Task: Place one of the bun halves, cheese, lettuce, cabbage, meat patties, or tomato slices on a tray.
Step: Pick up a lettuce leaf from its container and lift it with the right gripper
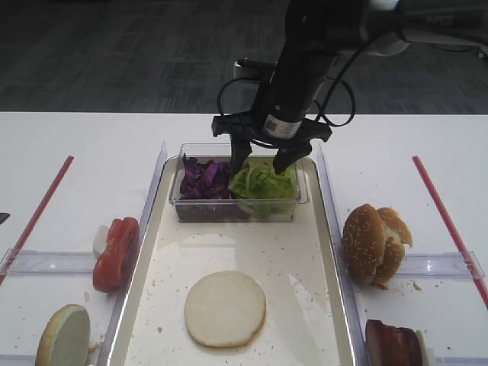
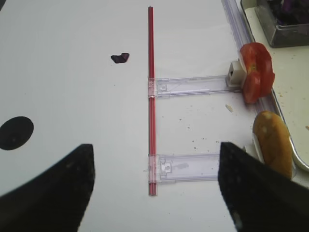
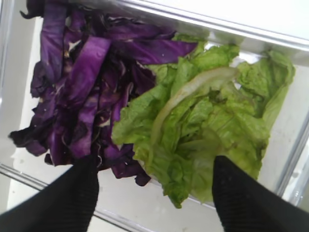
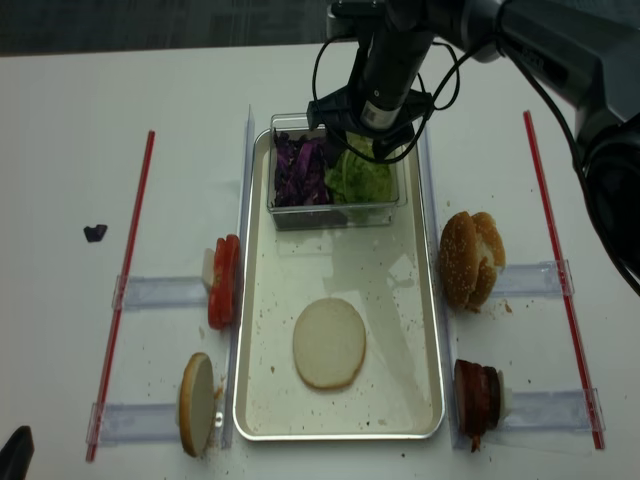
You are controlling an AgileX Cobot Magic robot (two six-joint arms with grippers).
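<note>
— What does the high view give you?
— My right claw (image 1: 261, 162) hangs over the clear tub (image 1: 236, 204) at the far end of the tray (image 1: 324, 252), fingers spread and dipped to either side of the lettuce (image 1: 263, 183). The purple cabbage (image 1: 204, 179) sits just to my left in the same tub. A bun half (image 1: 226, 308) lies flat on the tray, well nearer the camera than I am.

— And your own wrist camera?
— My two fingertips (image 3: 75, 200) stand apart, nothing pinched between them. The lettuce (image 3: 207, 130) lies between and beyond them; the cabbage (image 3: 82, 82) spreads past the left tip.

— The left wrist?
— My left claw (image 2: 154, 188) is also spread, above bare table. Ahead of it runs a red strip (image 2: 151, 96); off to its right stand tomato slices (image 2: 256, 72) and a bun half (image 2: 273, 147) on edge.

— The second high view?
— Same: my right claw (image 4: 362, 132) stands parted over the lettuce (image 4: 365, 178), which is in the tub, not gripped. More buns (image 4: 470, 258) and meat patties (image 4: 478, 392) sit off to the tray's right.
</note>
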